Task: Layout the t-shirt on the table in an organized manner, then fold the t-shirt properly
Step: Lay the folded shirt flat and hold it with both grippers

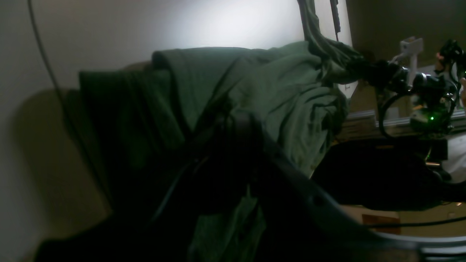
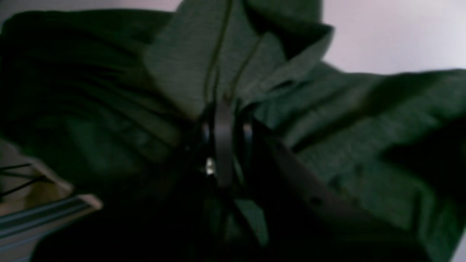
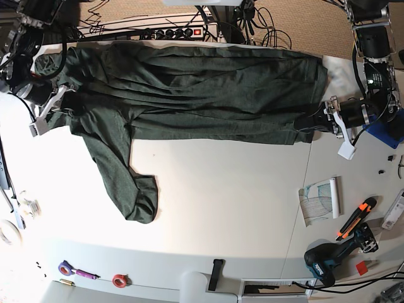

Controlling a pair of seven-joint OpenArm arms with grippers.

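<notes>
Right gripper (image 2: 222,125): fingers pressed together on a bunch of the shirt (image 3: 189,88). In the right wrist view the cloth gathers into pleats that meet at the fingertips and fans out to both sides. The view is blurred, so I cannot tell which part of the shirt is caught.

Left gripper (image 3: 311,122): pinching the opposite end of the shirt, with the cloth drawn to a point at the fingers. The left wrist view is very dark. Fabric drapes over the gripper there, and I cannot make out the fingertips themselves.

The shirt is stretched between the two grippers, with long creases running end to end. It lies on the table (image 3: 221,189). Its far edge runs just beside the power strip (image 3: 170,31), though whether they touch I cannot tell. From the end at the right gripper a long flap trails toward the near side and stops in a crumpled tip.

Room for moving — the widest bare stretch of table lies on the near side of the shirt, between the flap and the paper (image 3: 320,201).

Clutter sits well apart from the shirt:
- beyond the paper, the cutter (image 3: 353,222) and the drill (image 3: 331,260)
- past the flap's tip, at the near edge, two tape rolls (image 3: 118,279)

Cables crowd the strip side of the shirt.
</notes>
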